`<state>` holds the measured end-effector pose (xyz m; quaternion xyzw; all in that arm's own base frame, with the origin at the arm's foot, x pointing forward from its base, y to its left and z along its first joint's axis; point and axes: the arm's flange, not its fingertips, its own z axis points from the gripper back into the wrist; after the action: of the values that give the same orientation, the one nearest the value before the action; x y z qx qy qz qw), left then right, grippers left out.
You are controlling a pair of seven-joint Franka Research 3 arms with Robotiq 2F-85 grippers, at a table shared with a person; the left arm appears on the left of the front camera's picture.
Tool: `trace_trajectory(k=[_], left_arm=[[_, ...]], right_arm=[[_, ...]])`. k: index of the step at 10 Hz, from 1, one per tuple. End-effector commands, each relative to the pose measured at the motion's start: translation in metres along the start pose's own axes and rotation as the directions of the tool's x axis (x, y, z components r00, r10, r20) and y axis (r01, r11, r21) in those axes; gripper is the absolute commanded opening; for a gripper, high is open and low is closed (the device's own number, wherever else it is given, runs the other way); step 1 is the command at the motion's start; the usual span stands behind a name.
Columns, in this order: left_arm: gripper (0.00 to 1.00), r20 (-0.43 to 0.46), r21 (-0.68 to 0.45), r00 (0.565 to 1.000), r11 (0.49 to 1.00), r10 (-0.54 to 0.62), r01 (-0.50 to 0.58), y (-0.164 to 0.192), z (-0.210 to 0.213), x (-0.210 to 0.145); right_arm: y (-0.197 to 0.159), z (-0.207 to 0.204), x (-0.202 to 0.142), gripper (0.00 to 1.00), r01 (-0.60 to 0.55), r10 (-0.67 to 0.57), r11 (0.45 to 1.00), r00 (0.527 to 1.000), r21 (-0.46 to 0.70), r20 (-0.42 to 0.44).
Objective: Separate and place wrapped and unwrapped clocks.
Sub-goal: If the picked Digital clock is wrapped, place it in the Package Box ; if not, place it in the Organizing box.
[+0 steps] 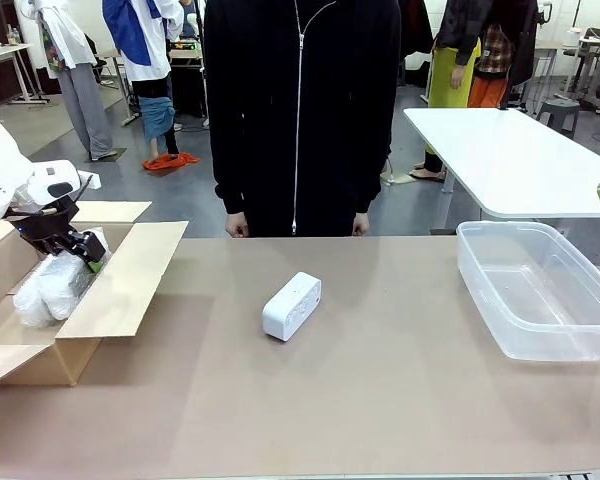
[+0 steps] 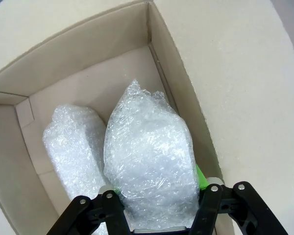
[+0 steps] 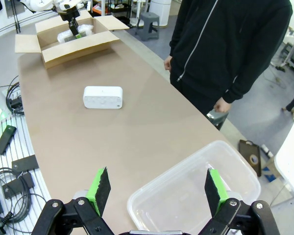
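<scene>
Bubble-wrapped clock [image 2: 149, 156] sits clamped in left claw [image 2: 157, 198] inside the cardboard box [image 2: 88, 54]; right claw [image 3: 157, 188] gapes above the tub [image 3: 196, 196].

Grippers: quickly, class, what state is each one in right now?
Left gripper: closed on a whitish bubble-wrapped oblong bundle inside the brown cardboard box.
Right gripper: open, holding nothing.

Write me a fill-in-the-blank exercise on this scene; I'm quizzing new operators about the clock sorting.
1. The left tool straddles one bubble-wrapped clock inside the ____ box.
2. With another wrapped clock beside it, the box holds ____ wrapped clocks.
3. The bare white clock lies on the table, ____ the box and the clear bin.
4. The right tool has its jaws ____ near the bin.
Missing words: cardboard; two; between; open.
</scene>
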<state>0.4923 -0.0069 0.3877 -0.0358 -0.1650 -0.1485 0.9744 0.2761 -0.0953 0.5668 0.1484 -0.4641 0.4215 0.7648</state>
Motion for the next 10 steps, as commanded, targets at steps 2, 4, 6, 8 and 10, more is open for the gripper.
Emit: trace_trajectory(k=[2,4,6,8,10], left_arm=[[0.94,-0.018,-0.031,1.0,1.0,0.006,-0.007,0.005,0.002,-0.001],[1.0,-0.019,-0.033,1.0,0.999,0.013,-0.014,0.004,0.003,-0.001],[1.0,-0.013,-0.038,1.0,0.999,0.018,-0.018,0.005,0.004,-0.002],[1.0,-0.011,-0.045,1.0,0.999,0.022,-0.023,0.005,0.006,-0.002],[1.0,-0.01,-0.038,1.0,0.999,0.023,-0.023,0.004,0.011,-0.004]], right_arm=[[-0.001,-0.003,0.0,1.0,-0.008,0.008,1.0,1.0,0.019,0.024],[-0.001,-0.003,0.0,1.0,-0.008,0.008,1.0,1.0,0.019,0.024],[-0.001,-0.003,0.0,1.0,-0.008,0.008,1.0,1.0,0.019,0.024],[-0.001,-0.003,0.0,1.0,-0.008,0.008,1.0,1.0,0.019,0.024],[-0.001,-0.003,0.0,1.0,-0.008,0.008,1.0,1.0,0.019,0.024]])
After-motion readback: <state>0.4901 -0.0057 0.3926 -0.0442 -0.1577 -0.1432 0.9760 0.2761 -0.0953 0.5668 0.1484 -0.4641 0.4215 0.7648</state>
